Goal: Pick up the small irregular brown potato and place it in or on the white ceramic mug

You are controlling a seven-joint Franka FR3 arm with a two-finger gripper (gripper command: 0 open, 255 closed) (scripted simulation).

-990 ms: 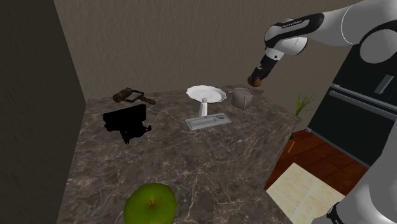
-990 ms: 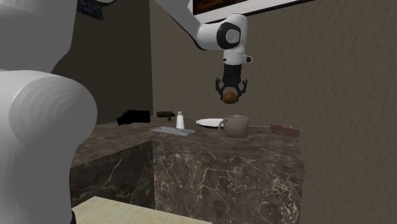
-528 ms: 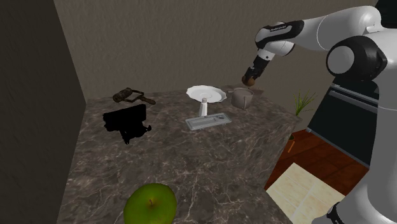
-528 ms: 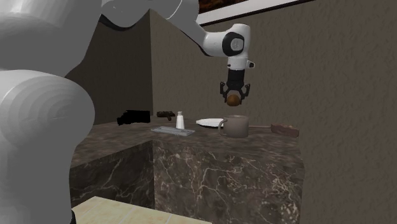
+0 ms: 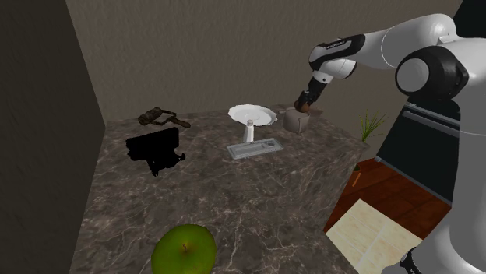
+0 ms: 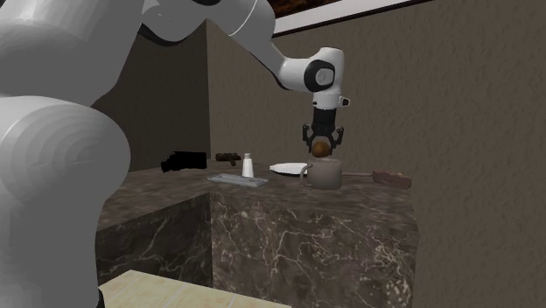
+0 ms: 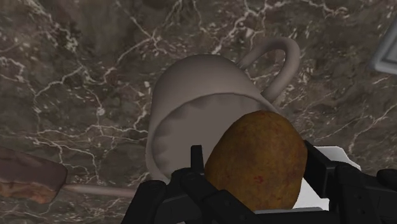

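A small brown potato (image 7: 257, 159) is clasped between my gripper's black fingers (image 7: 197, 167). In the shoulder view my gripper (image 5: 303, 103) hangs just above the mouth of a grey-white mug (image 5: 295, 120) at the counter's far end. From the second exterior view the potato (image 6: 321, 150) sits directly over the mug (image 6: 325, 174), almost at its rim. The wrist view looks down into the mug's open mouth (image 7: 191, 137), its handle (image 7: 280, 63) pointing away from the fingers.
Beside the mug are a white dish, a small white bottle, a flat grey tray (image 5: 253, 149), a black object (image 5: 153, 150) and a brown tool (image 5: 160, 118). A green apple (image 5: 183, 251) lies near the front. A brown-ended utensil (image 7: 28, 180) lies by the mug. The counter edge (image 5: 343, 187) drops to the floor.
My gripper has carried the potato down and toward the shoulder view's left, from high beside the mug to just above its mouth.
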